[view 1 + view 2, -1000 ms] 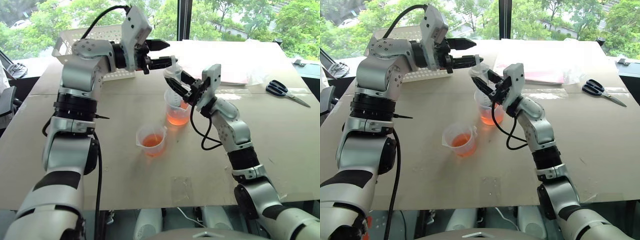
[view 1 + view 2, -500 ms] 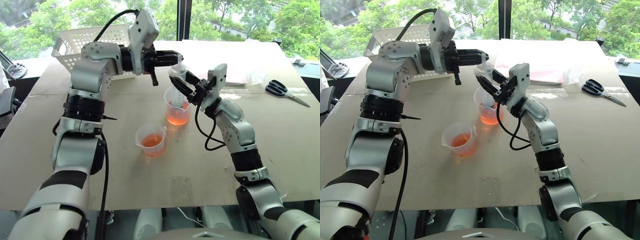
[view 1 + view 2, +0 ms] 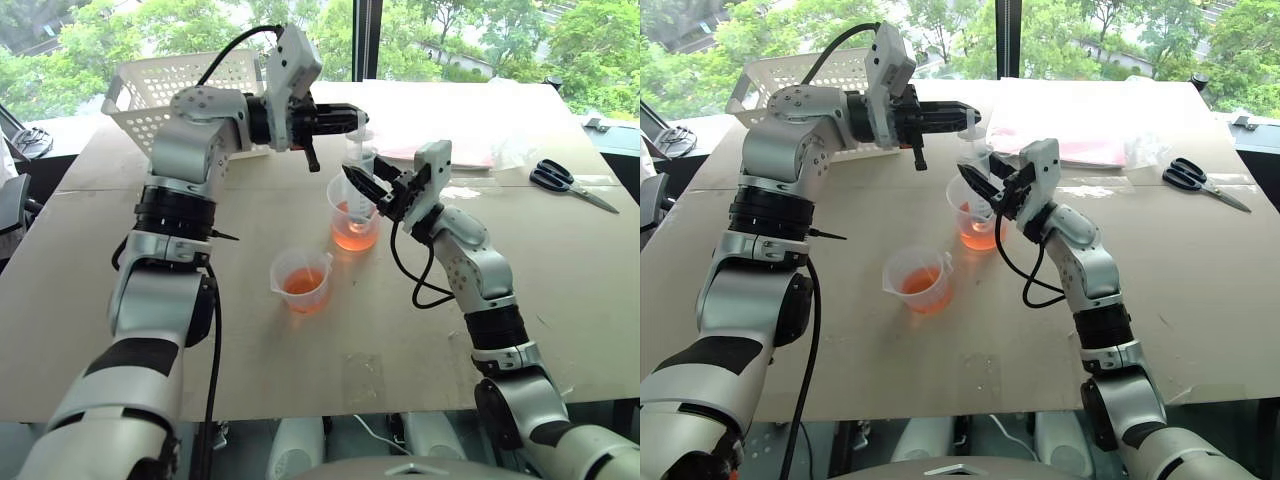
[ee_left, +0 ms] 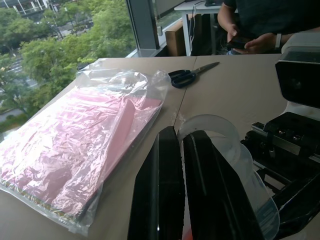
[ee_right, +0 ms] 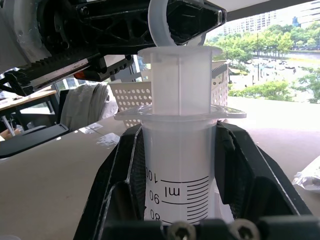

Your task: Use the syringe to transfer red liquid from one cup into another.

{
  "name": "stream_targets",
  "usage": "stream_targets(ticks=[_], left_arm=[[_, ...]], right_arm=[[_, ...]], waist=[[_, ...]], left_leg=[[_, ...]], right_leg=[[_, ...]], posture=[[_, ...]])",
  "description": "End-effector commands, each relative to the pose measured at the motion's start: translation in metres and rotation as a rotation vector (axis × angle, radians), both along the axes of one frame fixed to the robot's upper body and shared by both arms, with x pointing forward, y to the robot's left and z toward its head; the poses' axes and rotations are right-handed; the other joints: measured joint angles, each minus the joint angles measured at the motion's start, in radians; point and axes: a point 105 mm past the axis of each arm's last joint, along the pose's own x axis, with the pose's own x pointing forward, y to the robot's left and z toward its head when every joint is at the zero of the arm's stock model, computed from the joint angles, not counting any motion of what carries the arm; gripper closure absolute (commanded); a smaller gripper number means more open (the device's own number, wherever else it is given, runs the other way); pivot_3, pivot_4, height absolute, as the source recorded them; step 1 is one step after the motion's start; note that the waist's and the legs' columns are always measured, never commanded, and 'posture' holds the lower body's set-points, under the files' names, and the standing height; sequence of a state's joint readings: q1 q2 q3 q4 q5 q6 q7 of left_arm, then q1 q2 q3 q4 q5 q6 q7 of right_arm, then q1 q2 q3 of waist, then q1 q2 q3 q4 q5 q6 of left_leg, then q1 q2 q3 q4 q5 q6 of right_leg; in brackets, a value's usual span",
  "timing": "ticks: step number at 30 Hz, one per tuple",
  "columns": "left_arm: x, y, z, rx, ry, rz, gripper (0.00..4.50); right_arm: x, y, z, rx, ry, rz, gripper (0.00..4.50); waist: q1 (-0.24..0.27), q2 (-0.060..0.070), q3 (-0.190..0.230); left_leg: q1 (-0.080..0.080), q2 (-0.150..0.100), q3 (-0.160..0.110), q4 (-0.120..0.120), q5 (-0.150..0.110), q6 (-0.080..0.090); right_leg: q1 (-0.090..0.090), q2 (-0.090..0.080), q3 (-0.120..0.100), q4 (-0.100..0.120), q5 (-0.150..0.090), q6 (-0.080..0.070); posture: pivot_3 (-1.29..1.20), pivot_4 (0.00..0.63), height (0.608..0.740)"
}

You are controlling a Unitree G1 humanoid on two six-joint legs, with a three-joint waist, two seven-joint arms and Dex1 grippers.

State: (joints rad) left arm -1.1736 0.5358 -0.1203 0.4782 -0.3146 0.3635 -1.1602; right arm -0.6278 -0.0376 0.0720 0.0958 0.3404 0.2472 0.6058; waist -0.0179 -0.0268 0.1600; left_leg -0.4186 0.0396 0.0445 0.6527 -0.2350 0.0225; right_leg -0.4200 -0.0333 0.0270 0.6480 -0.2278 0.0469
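The syringe [image 3: 361, 160] stands nearly upright with its lower end inside the taller clear cup [image 3: 355, 222], which holds red liquid [image 3: 355, 238]. My right gripper [image 3: 364, 186] is shut on the syringe's marked barrel [image 5: 177, 170], just above the cup's rim. My left gripper [image 3: 356, 120] reaches in level from the left and is shut on the plunger's clear top ring [image 4: 212, 131]. The shorter cup [image 3: 303, 282] sits nearer on the table, apart from both grippers, also with red liquid in it.
A white basket [image 3: 165, 82] stands at the table's far left. A clear bag with pink contents [image 4: 75, 145] lies behind the cups. Black scissors [image 3: 562, 180] lie at the far right. A person [image 4: 250, 20] sits beyond the table.
My left gripper's fingers stood open beside the plunger top a second ago and are now shut on it. The right gripper keeps its hold on the barrel.
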Motion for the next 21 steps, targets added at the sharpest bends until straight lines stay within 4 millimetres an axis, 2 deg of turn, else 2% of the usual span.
stream_targets(ticks=[1,6,13,17,21], left_arm=[[-0.005,0.008,0.052,-0.075,-0.180,0.054,4.50],[-0.006,0.007,0.051,-0.074,-0.178,0.049,4.50],[-0.014,0.008,0.042,-0.086,-0.128,0.010,4.50],[-0.015,0.013,0.043,-0.097,-0.130,0.034,3.08],[-0.016,0.021,0.047,-0.131,-0.129,0.090,1.20]], right_arm=[[-0.022,0.029,-0.002,-0.048,-0.029,0.144,3.05],[-0.021,0.029,0.003,-0.036,-0.042,0.140,3.05],[-0.016,0.028,0.030,0.037,-0.080,0.124,3.05],[-0.014,0.027,0.043,0.066,-0.094,0.125,3.05],[-0.013,0.024,0.047,0.073,-0.095,0.125,3.05]], waist=[[0.000,0.000,0.000],[0.000,0.000,0.000],[-0.002,0.000,0.000],[-0.002,0.000,0.000],[-0.001,0.000,0.000]], left_leg=[[0.000,0.000,0.000,0.000,0.000,0.000],[0.000,0.000,0.000,0.000,0.000,0.000],[0.000,0.000,0.000,0.000,0.000,0.000],[0.000,0.000,0.000,0.000,0.000,0.000],[0.000,0.000,0.000,0.001,0.000,0.000]], right_leg=[[0.000,0.000,0.000,0.000,0.000,0.000],[0.000,0.000,0.000,0.000,0.000,0.000],[0.000,0.000,0.000,0.000,0.000,0.000],[0.000,0.000,0.000,0.001,0.000,0.000],[0.000,0.000,0.000,0.001,0.000,0.000]], posture=[[0.00,0.150,0.740],[0.00,0.150,0.740],[0.00,0.150,0.740],[0.00,0.150,0.740],[0.00,0.150,0.740]])
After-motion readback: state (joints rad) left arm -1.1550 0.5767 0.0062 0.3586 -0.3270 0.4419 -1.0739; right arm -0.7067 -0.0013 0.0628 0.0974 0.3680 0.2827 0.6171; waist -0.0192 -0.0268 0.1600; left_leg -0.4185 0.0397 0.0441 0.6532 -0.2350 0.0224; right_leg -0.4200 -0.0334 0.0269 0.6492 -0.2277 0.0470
